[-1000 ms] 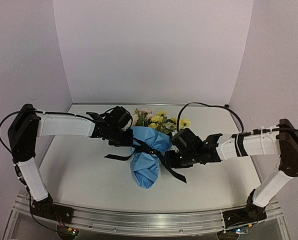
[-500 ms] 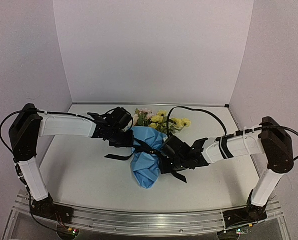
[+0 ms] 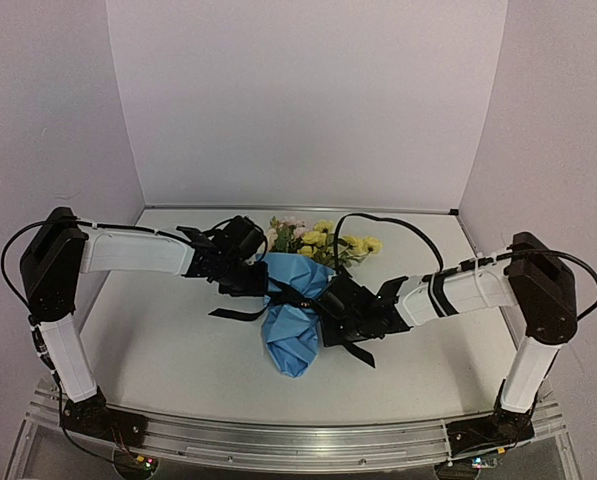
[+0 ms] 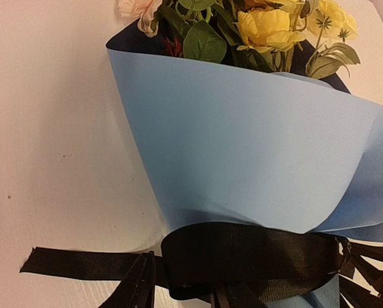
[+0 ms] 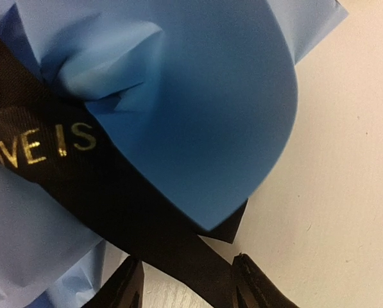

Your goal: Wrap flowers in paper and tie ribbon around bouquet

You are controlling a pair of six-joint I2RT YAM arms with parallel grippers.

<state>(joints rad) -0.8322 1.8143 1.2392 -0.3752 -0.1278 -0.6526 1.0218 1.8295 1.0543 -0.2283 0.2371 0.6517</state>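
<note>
The bouquet lies mid-table: yellow and pink flowers (image 3: 318, 240) in a light blue paper (image 3: 294, 335) cone, with the black ribbon (image 3: 296, 297) round its waist. Ribbon tails trail left (image 3: 233, 315) and right (image 3: 358, 352). My left gripper (image 3: 253, 281) rests at the cone's left side. In the left wrist view the left gripper (image 4: 181, 292) is partly open, with the fold of the ribbon (image 4: 249, 256) between the jaws. My right gripper (image 3: 330, 318) is at the cone's right side. The right wrist view shows the right gripper (image 5: 190, 289) open astride the lettered ribbon (image 5: 114, 186) tail beside the paper (image 5: 204, 109).
The white table (image 3: 158, 350) is walled at the back and on both sides. A black cable (image 3: 378, 218) loops above the right arm, close to the blooms. A metal rail (image 3: 298, 440) runs along the near edge.
My right arm has swung left to the bouquet, and its jaws have narrowed around the right ribbon tail. The left arm and the bouquet have hardly moved.
</note>
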